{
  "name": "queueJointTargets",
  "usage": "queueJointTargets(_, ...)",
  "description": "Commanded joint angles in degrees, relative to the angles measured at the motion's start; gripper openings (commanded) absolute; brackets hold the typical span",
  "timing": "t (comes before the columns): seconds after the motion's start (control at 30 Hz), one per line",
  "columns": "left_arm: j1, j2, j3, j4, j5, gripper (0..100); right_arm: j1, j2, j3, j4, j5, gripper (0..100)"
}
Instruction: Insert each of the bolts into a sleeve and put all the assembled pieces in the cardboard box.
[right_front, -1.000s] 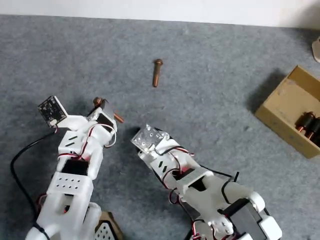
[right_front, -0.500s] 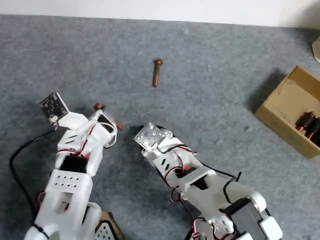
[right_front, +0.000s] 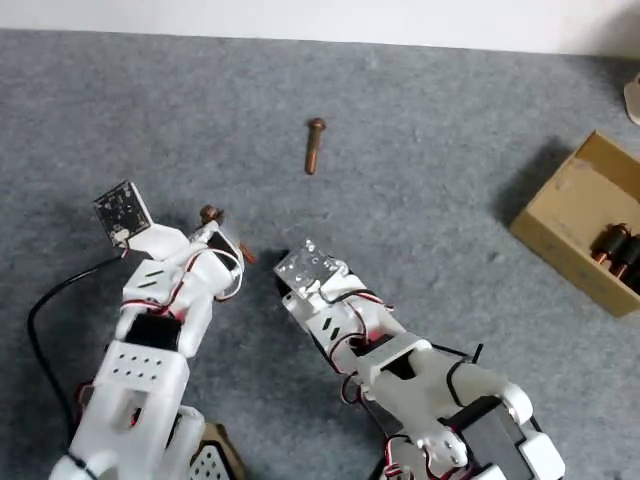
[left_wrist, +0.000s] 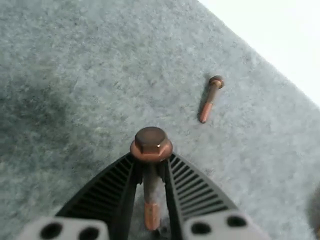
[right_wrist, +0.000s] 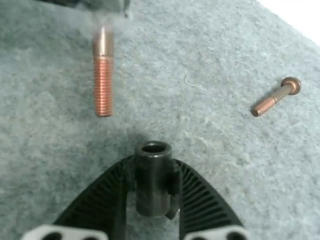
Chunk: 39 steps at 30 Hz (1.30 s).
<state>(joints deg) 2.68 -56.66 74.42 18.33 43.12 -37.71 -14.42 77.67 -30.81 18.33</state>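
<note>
Your left hand (left_wrist: 151, 164) is closed on the first bolt (left_wrist: 151, 144). The two fingers clamp the shank just under the hexagonal head, and the head stands out beyond the fingertips. In the high view this copper-coloured bolt lies across the hand, with the head toward the far side of the worktop (right_front: 450, 110) and the threaded end toward the other arm.

Your right hand (right_wrist: 153, 165) is closed as well, and it grips a black sleeve (right_wrist: 152, 187). The open bore of the sleeve points away from the wrist. In the right wrist view, the threaded end of the first bolt is in the air beyond the sleeve, a little to one side of its mouth and apart from it (so the tip is not yet in the bore). The two hands are near each other over the near-middle part of the worktop, and they do not touch.

The second bolt (right_front: 314, 145) lies alone on the grey worktop, farther from the arms and well apart from both hands, with its head at the far end.

The cardboard box (right_front: 555, 235) stands on the side of your right arm, at the edge of the high view. Inside it lie the assembled pieces (right_front: 618, 248), dark sleeves with copper ends, side by side. I cannot tell how many, because the edge of the view cuts the box.
</note>
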Motion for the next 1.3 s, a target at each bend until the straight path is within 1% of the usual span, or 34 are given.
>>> queueJointTargets(0.0,0.84,-7.52,0.75,0.00,-0.70,0,1.98,-4.44,-0.40,-6.37,-6.33,0.4)
queueJointTargets(0.07,0.92,-11.56,2.86,0.00,-0.70,0,1.89,-5.58,-0.22,-8.57,-6.24,0.4)
queueJointTargets(0.17,2.42,-15.96,5.49,0.00,-1.32,0,0.84,-6.02,0.04,-8.84,-6.24,0.4)
queueJointTargets(0.27,4.70,-18.59,7.34,0.00,-5.01,0,0.66,-6.46,1.80,-9.01,-6.07,0.4)
queueJointTargets(0.4,4.70,-21.14,8.31,0.00,-5.63,0,-2.51,-6.55,5.32,-9.27,1.58,0.4)
queueJointTargets(0.43,4.62,-21.67,8.40,0.00,-5.71,0,-3.30,-6.55,6.37,-10.07,2.37,0.4)
queueJointTargets(0.53,3.03,-23.52,8.92,0.00,-5.71,0,-4.00,-6.46,9.45,-16.75,2.46,0.4)
queueJointTargets(0.63,1.98,-25.36,9.45,0.00,-5.63,0,-4.09,-6.46,11.91,-20.44,2.64,0.4)
queueJointTargets(1.07,2.24,-26.95,10.33,0.18,-5.27,0,-4.70,-6.55,12.53,-20.79,2.64,0.4)
queueJointTargets(1.27,4.79,-26.95,10.42,0.53,-5.54,0,-4.70,-6.55,12.62,-20.79,2.64,0.4)
